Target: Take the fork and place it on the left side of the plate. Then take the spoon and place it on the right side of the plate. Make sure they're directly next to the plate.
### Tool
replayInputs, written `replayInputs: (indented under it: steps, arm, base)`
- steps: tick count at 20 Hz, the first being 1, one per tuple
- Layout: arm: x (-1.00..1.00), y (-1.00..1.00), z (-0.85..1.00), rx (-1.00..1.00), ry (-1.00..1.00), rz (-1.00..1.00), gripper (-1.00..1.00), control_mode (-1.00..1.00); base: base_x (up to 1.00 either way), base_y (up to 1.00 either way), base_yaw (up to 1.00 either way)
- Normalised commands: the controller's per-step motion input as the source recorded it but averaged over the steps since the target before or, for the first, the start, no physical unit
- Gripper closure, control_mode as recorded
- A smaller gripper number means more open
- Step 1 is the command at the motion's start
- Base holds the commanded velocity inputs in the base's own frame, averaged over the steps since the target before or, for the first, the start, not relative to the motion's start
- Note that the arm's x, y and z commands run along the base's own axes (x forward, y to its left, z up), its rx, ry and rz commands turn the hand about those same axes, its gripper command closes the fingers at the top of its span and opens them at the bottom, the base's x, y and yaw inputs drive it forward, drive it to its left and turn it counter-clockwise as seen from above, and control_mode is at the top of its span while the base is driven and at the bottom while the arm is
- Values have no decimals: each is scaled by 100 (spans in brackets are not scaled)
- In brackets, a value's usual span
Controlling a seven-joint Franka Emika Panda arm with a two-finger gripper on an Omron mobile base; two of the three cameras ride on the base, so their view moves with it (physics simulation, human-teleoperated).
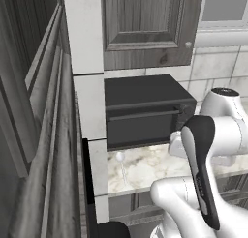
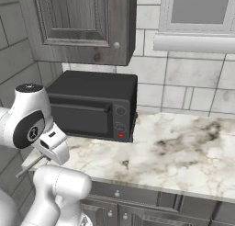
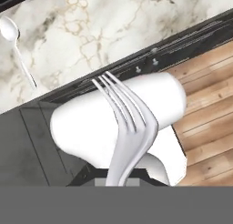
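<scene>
The gripper point(image 3: 117, 184) is clamped on the fork point(image 3: 127, 127) by its handle, prongs pointing toward eleven o'clock in the hand view. The fork looks light, stiff and slick, so it may pivot. The spoon point(image 3: 16, 48) lies on the counter point(image 3: 91, 32) near ten o'clock.

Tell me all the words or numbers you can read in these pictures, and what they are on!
There are none to read.
The toaster oven has two round knobs and a small red light, but no letters or numbers show on it.
The fork held in the gripper, the spoon and the cabinet door are plain.
</scene>
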Motion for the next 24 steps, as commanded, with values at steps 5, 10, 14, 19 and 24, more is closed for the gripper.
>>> replayInputs:
  steps: [5, 10, 14, 19, 24]
  arm:
    - [0, 0, -17, -8, 0, 0, 100, 100]
    - [0, 0, 0, 0, 0, 0, 100, 100]
    - [0, 0, 0, 0, 0, 0, 100, 100]
    - [0, 0, 0, 0, 0, 0, 100, 100]
    - [0, 0, 0, 0, 0, 0, 100, 100]
  base:
    - [0, -3, 0]
    - [0, -18, 0]
    - [-6, -24, 1]
    - [-14, -63, -20]
    - [-19, -78, -51]
